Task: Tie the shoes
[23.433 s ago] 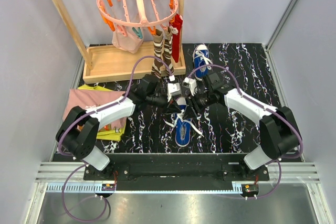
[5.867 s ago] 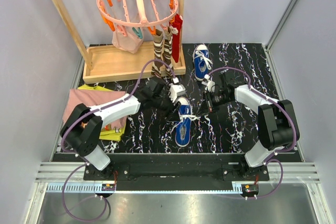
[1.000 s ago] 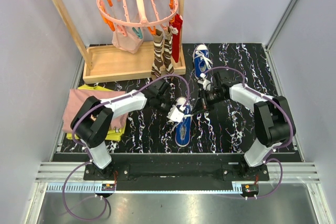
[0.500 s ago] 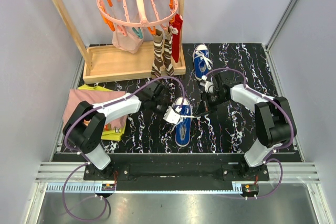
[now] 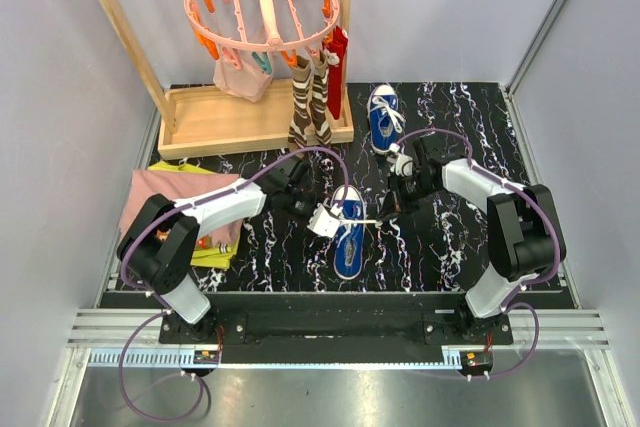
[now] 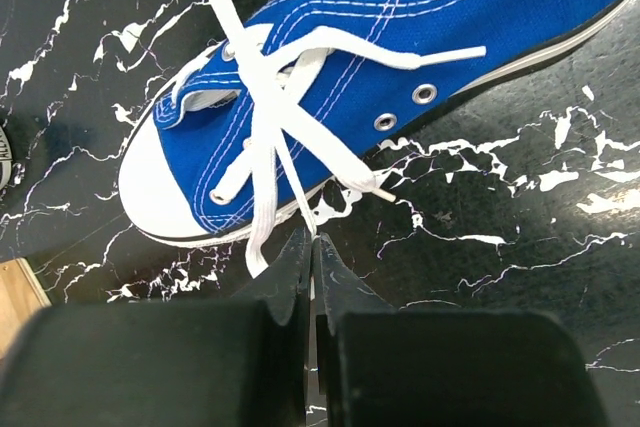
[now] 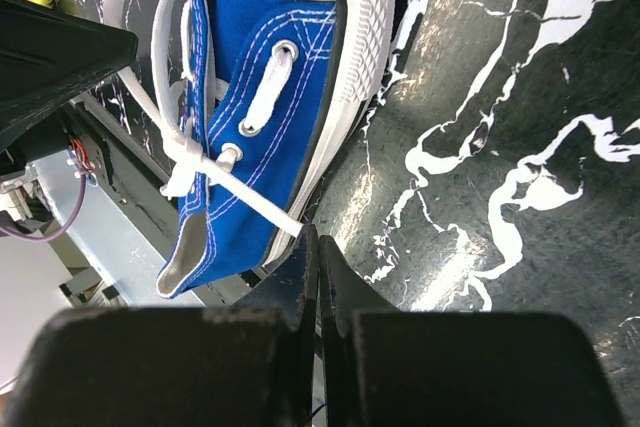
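One of the shoes, a blue sneaker (image 5: 349, 239) with a white toe cap, lies mid-table, toe toward the back. The other shoe (image 5: 383, 119) lies farther back. My left gripper (image 5: 330, 217) is at the near sneaker's left side, shut on a white lace end (image 6: 296, 175) that runs from the crossed laces to its tips (image 6: 310, 243). My right gripper (image 5: 382, 213) is at the sneaker's right side, shut on the other lace end (image 7: 255, 205), which stretches taut from a knot (image 7: 190, 159) over the tongue. In the left wrist view the sneaker (image 6: 400, 57) fills the upper half.
A wooden rack base (image 5: 230, 119) with a pink round clip hanger (image 5: 262, 2) and hanging socks (image 5: 312, 97) stands at the back left. Folded clothes (image 5: 170, 207) lie at the left edge. Grey walls close in both sides.
Over the last second both grippers have drawn slightly apart, left one leftward and right one rightward, pulling the lace ends outward across the near sneaker.
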`<state>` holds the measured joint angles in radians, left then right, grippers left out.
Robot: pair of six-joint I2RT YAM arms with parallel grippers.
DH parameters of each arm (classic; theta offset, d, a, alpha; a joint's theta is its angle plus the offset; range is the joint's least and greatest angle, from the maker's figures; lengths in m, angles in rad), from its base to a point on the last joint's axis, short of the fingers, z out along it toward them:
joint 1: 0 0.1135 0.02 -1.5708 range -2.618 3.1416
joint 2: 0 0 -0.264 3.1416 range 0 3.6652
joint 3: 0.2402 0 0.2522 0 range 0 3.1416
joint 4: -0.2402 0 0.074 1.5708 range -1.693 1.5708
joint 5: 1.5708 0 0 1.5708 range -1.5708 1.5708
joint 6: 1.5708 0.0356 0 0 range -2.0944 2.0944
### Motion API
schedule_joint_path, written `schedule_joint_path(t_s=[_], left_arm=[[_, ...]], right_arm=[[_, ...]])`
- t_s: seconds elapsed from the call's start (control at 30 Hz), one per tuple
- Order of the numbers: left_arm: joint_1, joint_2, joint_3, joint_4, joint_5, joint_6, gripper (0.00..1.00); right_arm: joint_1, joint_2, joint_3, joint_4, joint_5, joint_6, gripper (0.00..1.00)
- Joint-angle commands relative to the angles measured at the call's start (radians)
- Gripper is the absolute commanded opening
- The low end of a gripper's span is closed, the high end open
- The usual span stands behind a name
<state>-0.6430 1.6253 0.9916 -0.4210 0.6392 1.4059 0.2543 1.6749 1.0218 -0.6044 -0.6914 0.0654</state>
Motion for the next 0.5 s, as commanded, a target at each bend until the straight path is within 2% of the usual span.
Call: schedule_joint_path(t_s=[0.0,0.27,0.3,0.33,0.37,0.43,0.47], left_arm=[[0.022,-0.008,-0.014,-0.013,-0.03,0.022,0.0],[0.016,0.007,0.004,-0.015,-0.01,0.001,0.0],[0.014,0.011,0.018,-0.016,-0.012,-0.014,0.03],[0.014,0.01,0.025,-0.016,-0.013,-0.03,0.2],[0.014,0.01,0.039,-0.019,-0.013,-0.057,0.23],[0.017,-0.014,0.047,-0.021,-0.013,-0.09,0.37],[0.017,-0.046,0.047,-0.022,-0.009,-0.122,0.41]], right_arm=[[-0.016,0.011,0.037,-0.026,0.067,-0.029,0.0],[0.0,0.043,0.084,-0.015,-0.077,-0.012,0.0],[0.005,0.048,0.09,-0.017,-0.094,-0.012,0.0],[0.007,0.054,0.096,-0.018,-0.138,-0.009,0.02],[0.01,0.057,0.107,-0.017,-0.157,-0.004,0.21],[0.011,0.04,0.119,-0.017,-0.189,0.001,0.33],[0.01,0.031,0.124,-0.02,-0.188,0.002,0.44]])
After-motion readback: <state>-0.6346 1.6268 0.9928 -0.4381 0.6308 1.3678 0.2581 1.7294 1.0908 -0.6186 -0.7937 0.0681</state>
